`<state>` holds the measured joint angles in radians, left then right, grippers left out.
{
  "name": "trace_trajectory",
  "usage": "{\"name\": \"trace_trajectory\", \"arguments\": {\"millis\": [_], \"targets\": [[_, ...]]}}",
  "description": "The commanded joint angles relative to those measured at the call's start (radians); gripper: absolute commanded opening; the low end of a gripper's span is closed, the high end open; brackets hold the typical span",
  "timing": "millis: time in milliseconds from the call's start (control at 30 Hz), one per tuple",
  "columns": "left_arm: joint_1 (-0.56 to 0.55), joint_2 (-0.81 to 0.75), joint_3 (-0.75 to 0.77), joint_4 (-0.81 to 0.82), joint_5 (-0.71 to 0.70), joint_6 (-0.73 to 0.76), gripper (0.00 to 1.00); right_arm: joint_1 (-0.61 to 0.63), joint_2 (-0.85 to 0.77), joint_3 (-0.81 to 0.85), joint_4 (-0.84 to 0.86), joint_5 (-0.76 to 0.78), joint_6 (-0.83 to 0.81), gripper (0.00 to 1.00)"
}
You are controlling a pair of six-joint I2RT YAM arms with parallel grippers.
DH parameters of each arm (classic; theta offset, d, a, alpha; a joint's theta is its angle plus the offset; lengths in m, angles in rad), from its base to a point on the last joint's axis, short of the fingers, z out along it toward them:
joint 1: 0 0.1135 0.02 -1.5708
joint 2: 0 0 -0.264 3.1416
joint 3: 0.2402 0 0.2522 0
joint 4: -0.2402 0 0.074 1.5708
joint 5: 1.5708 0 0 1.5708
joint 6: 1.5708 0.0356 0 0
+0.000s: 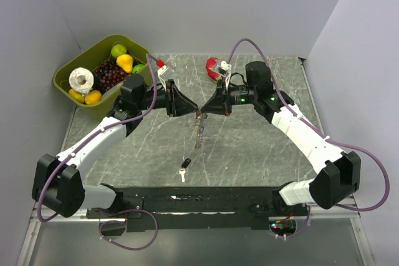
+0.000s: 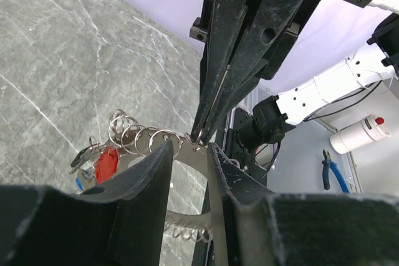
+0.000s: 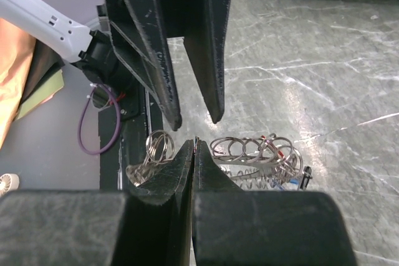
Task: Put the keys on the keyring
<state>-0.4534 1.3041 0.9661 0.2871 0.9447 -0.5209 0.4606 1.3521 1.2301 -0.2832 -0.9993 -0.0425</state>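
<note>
The keyring (image 1: pixel 199 130) hangs above the table's middle, a thin hoop with a coiled rim and several small split rings (image 2: pixel 144 135). Keys (image 2: pixel 87 154) and a red tag (image 2: pixel 107 161) dangle from it. My right gripper (image 3: pixel 194 144) is shut on the hoop's top edge. Facing it tip to tip, my left gripper (image 2: pixel 190 147) is open, a narrow gap between its fingers (image 3: pixel 167 85), and the hoop's band (image 2: pixel 187 223) crosses that gap. One loose key (image 1: pixel 183 169) with a black head lies on the table below them.
A green tub (image 1: pixel 65 79) of fruit stands at the back left, and a red object (image 1: pixel 214 68) lies behind the right gripper. Both arms' cables arch over the back of the marble table (image 1: pixel 262 147).
</note>
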Motion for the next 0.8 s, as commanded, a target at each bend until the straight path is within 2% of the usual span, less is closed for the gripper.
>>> {"name": "trace_trajectory", "arguments": {"millis": [0, 233, 400, 633, 767], "targets": [[-0.002, 0.001, 0.019, 0.053, 0.023, -0.016, 0.34, 0.006, -0.048, 0.062, 0.058, -0.044, 0.018, 0.00], [-0.018, 0.009, 0.022, 0.057, 0.025, -0.018, 0.33, 0.006, -0.047, 0.066, 0.067, -0.050, 0.035, 0.00], [-0.022, 0.018, 0.019, 0.075, 0.031, -0.031, 0.26, 0.004, -0.054, 0.062, 0.070, -0.044, 0.038, 0.00], [-0.044, 0.032, 0.032, 0.049, 0.043, -0.008, 0.25, 0.006, -0.070, 0.048, 0.096, -0.044, 0.041, 0.00], [-0.051, 0.040, 0.031, 0.047, 0.049, -0.004, 0.20, 0.006, -0.070, 0.054, 0.098, -0.053, 0.070, 0.00]]}}
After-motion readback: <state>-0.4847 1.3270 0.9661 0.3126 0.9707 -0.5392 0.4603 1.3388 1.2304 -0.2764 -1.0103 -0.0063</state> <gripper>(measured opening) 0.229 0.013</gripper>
